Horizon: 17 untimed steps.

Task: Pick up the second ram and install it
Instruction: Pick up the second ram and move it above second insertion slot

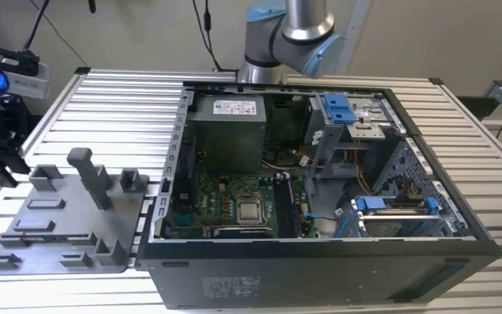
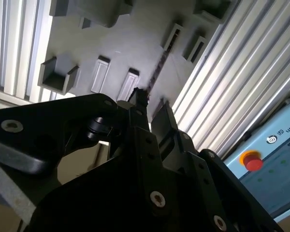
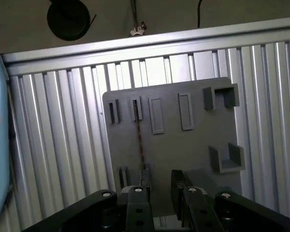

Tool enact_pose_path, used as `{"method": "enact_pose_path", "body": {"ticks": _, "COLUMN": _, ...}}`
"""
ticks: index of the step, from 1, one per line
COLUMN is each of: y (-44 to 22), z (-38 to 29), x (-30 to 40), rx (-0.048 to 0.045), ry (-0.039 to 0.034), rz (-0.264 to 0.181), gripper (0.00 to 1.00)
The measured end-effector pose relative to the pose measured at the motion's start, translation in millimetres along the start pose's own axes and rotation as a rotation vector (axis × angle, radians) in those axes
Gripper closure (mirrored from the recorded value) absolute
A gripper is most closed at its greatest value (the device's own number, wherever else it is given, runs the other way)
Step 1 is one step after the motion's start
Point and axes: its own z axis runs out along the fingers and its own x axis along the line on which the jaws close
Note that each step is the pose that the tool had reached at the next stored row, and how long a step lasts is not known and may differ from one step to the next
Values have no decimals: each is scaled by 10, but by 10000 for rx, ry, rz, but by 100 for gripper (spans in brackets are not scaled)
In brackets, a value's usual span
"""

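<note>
As I look down through the first wrist view, the gripper (image 3: 160, 178) has its fingers parted. A narrow strip of bare grey shows between them, with nothing clamped there. The second ram (image 3: 139, 137) stands on edge in the grey fixture plate (image 3: 193, 154), a thin dark line running from a far slot toward one fingertip. I can't tell whether the two touch. The plate lies flat on the ribbed aluminium table (image 1: 112, 98). In the exterior view the open computer case (image 1: 321, 281) sits just beside the plate, toward that view's right. The arm's base (image 1: 286, 26) rises behind the case against a pale wall (image 1: 146, 33) hung with dark cables. In the second wrist view, a light blue control box (image 2: 280, 145) with a red button sits past the table's edge.
</note>
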Motion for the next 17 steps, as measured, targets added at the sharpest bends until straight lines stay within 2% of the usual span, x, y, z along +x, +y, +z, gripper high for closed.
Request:
{"method": "enact_pose_path", "body": {"ticks": 5, "y": 4, "z": 62, "x": 2, "rx": 0, "ry": 20, "rz": -83, "gripper": 68}}
{"method": "enact_pose_path", "body": {"ticks": 17, "y": 59, "z": 240, "x": 14, "rx": -2, "ry": 22, "rz": -175, "gripper": 68}}
